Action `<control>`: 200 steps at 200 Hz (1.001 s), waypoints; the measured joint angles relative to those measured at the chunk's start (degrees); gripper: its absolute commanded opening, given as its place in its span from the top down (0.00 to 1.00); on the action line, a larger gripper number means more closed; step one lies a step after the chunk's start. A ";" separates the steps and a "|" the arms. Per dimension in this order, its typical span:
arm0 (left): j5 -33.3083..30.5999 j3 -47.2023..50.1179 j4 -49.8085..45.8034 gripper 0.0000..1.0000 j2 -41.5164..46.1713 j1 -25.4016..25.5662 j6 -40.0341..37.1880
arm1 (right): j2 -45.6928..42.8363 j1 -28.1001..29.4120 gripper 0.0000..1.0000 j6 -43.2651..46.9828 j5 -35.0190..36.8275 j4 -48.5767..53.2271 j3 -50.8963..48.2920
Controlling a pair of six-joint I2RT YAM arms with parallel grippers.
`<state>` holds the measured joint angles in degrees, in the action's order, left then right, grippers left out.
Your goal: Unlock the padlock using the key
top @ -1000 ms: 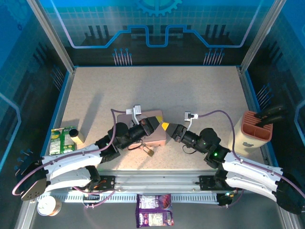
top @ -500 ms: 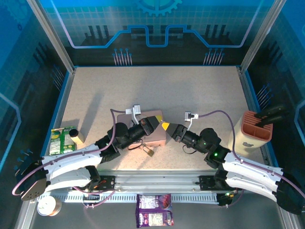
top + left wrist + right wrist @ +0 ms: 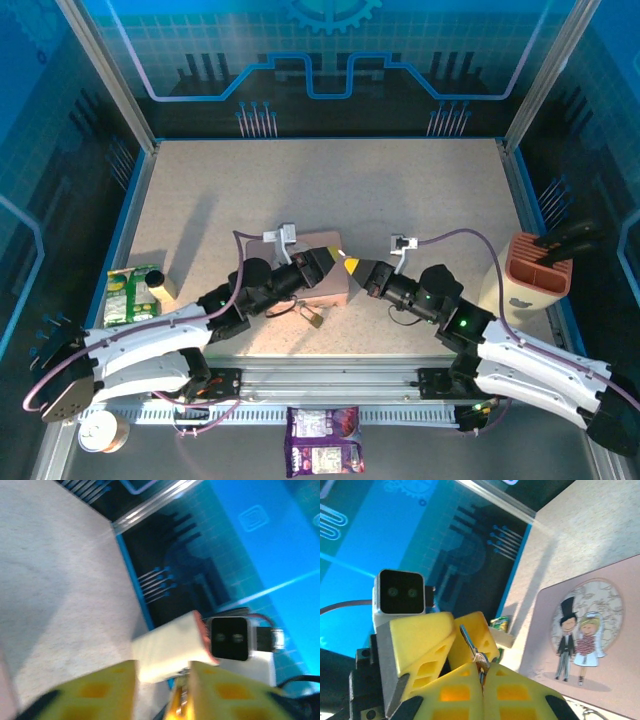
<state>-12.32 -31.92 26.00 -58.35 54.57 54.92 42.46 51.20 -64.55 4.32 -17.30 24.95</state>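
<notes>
The silvery key [image 3: 469, 640] stands up out of my right gripper [image 3: 482, 666], which is shut on its head. Its blade points at the yellow fingers [image 3: 427, 630] of my left gripper [image 3: 162, 674], which is open with the key's tip between them. In the top view both grippers meet tip to tip above the pink tin [image 3: 326, 287], left gripper [image 3: 325, 257] facing right gripper [image 3: 350, 266]. The small brass padlock [image 3: 314, 318] lies on the table just in front of the tin, apart from both grippers. The tin's cartoon couple [image 3: 579, 642] shows beyond my right fingers.
A cream holder with an orange top [image 3: 538, 270] stands at the right edge. A green packet [image 3: 132, 292] lies at the left edge. A purple snack bag [image 3: 323, 440] and a tape roll [image 3: 103, 432] sit below the front rail.
Both grippers have shifted slightly over the tin and their tips stand a little farther apart. The padlock has not moved.
</notes>
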 measured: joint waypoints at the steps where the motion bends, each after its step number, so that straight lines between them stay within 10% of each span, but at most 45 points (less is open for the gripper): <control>1: -0.04 -0.07 -0.39 0.46 0.11 -0.04 -0.07 | -0.07 0.00 1.00 0.13 0.07 0.26 0.09; 50: -5.79 -15.23 -38.23 0.15 6.49 -4.96 -6.40 | -1.97 0.02 1.00 9.31 4.74 21.38 9.49; 112: -7.67 -28.33 -77.79 0.14 -1.25 0.09 -5.68 | -2.19 0.02 1.00 18.38 9.66 37.55 13.51; 200: -6.99 -14.34 -74.42 0.14 -7.15 12.41 10.25 | -3.21 0.02 1.00 19.56 10.12 39.23 12.68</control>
<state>-19.31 -46.26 -48.42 -65.49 66.98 65.17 39.24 51.22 -44.99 14.44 21.93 37.63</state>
